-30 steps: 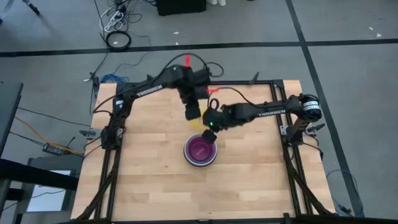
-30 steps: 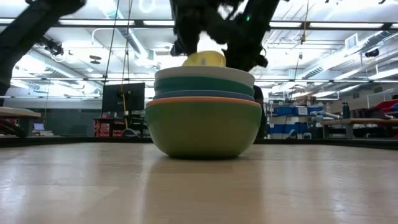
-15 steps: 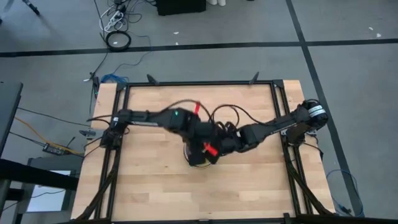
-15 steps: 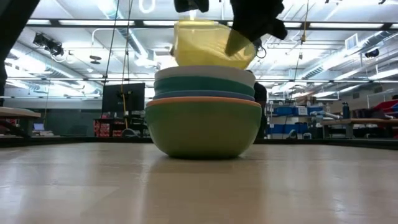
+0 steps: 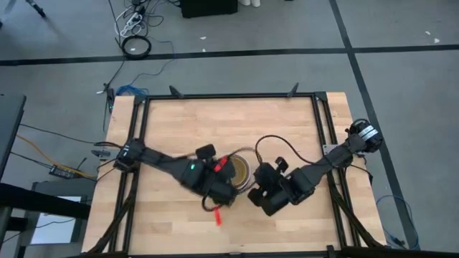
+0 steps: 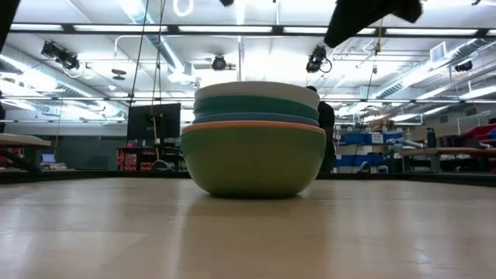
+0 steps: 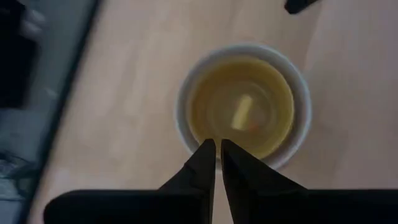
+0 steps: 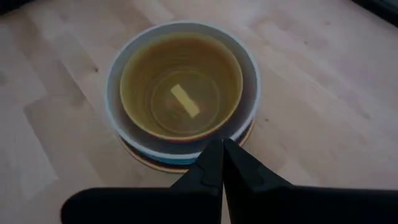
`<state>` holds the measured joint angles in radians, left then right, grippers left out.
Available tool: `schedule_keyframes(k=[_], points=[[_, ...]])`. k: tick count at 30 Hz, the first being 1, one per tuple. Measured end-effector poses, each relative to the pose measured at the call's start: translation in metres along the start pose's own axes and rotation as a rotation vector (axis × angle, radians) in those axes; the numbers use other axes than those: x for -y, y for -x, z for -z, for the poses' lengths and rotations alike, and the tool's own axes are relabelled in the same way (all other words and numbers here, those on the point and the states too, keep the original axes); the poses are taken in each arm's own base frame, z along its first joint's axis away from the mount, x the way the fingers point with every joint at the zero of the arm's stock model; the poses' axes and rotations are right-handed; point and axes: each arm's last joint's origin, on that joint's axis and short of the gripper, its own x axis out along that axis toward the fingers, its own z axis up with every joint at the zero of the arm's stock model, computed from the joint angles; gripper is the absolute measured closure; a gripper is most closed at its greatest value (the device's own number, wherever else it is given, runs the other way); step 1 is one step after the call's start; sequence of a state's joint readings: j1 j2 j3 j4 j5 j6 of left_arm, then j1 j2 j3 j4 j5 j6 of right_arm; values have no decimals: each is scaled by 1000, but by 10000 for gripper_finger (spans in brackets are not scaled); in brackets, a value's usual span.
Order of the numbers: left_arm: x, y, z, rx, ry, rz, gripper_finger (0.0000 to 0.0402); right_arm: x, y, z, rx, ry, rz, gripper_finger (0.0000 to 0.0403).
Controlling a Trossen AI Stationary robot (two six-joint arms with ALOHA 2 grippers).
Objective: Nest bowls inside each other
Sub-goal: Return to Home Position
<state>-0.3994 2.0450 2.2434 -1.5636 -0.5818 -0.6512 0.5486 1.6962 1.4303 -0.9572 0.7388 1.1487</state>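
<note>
The bowls are seen nested in one stack at the middle of the table, with the yellow bowl set in the top, while the left gripper and right gripper are held raised just beside it, fingers pressed together and empty.

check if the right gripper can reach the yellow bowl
Probably yes: the yellow bowl sits topmost, uncovered, in the stack; the right gripper, shut, hangs just beside it, the left gripper off the other side.
</note>
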Motion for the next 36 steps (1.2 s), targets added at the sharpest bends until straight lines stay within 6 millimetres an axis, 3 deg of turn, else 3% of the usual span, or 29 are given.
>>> schedule_keyframes(k=[4,7,12,17,21,25,31,36], points=[[1,-5,15,104,-6,-199,364,12,0,3,19,-55,117,403],[-14,-18,29,88,24,-289,364,28,-9,4,-35,-85,228,403],[-61,-40,83,36,156,-430,365,49,-15,10,-51,-82,396,403],[-102,-26,145,187,408,-289,365,70,-9,4,15,-86,513,403],[-129,8,186,394,469,-46,365,79,12,-9,99,12,436,403],[-162,29,225,552,446,170,371,89,50,-16,190,166,302,403],[-180,13,267,689,342,355,380,129,101,5,330,170,32,403],[-179,-11,287,765,317,377,380,169,100,47,389,103,-150,403]])
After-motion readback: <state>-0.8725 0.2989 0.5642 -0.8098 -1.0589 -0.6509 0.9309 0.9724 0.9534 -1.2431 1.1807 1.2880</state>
